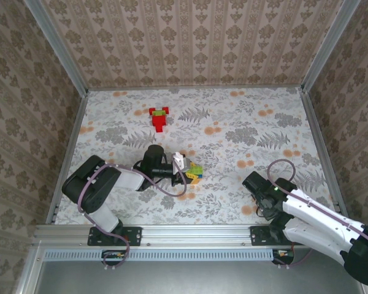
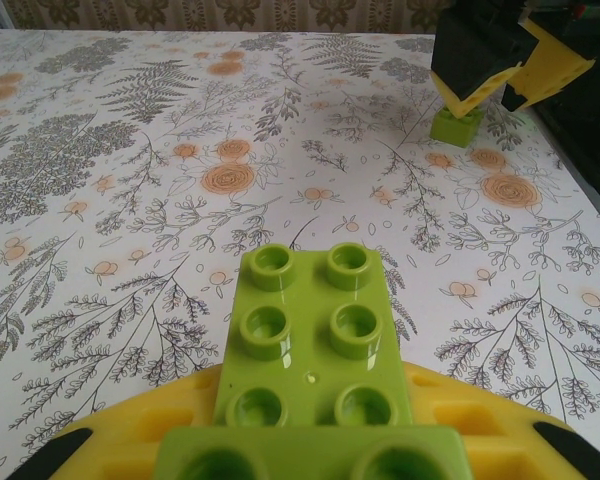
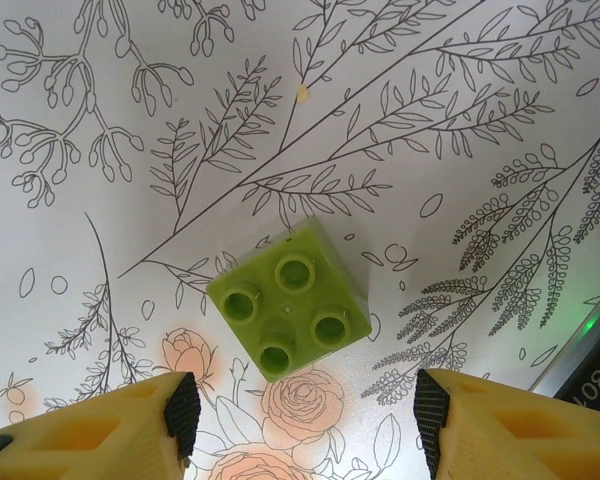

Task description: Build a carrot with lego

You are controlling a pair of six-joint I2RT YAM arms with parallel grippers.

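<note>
On a flower-printed tabletop [image 1: 245,122] boxed in by damask-papered walls [image 1: 190,43], an oblong green lego brick [image 2: 315,340] is pinched in the left gripper [image 1: 190,170] near the table's middle. A square green brick [image 3: 288,298] is flanked, untouched, by the spread fingers of the right gripper [image 3: 302,408]. A red lego cluster [image 1: 159,117] is seen well apart, toward the back wall.

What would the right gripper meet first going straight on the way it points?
The small green square brick, lying studs-up on the table, roughly centred ahead of the open right gripper. Nothing else seems in line; the gap is hard to judge.
</note>
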